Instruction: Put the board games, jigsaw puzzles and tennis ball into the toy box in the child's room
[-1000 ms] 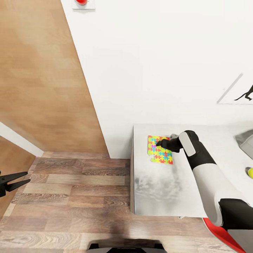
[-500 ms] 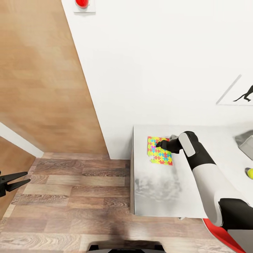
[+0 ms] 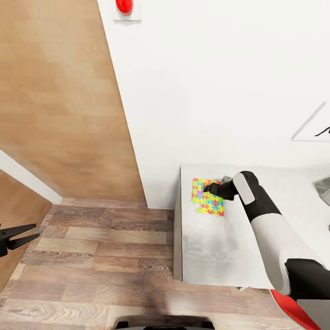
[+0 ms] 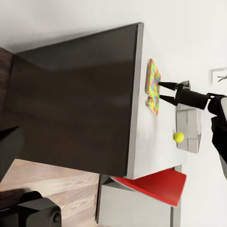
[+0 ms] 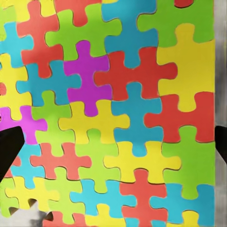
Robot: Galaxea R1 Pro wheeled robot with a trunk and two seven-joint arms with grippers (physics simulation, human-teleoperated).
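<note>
The big grey table (image 3: 220,256) stands against the white wall, next to the wood floor. Just above its top, near the back corner by the wall, hangs a flat jigsaw puzzle (image 3: 208,197) made of yellow, green, red and blue pieces. The toy box (image 4: 188,128) sits farther along the table, well apart from the puzzle, with the little tennis ball (image 4: 178,136) just beside it. The right gripper (image 3: 210,187) holds the puzzle with its two fingers spread wide, one toward each side of the sheet. The left gripper (image 3: 28,233) waits low over the floor, and its fingers are a little apart. The puzzle looks very thin and light, and I think it may bend or come apart.
</note>
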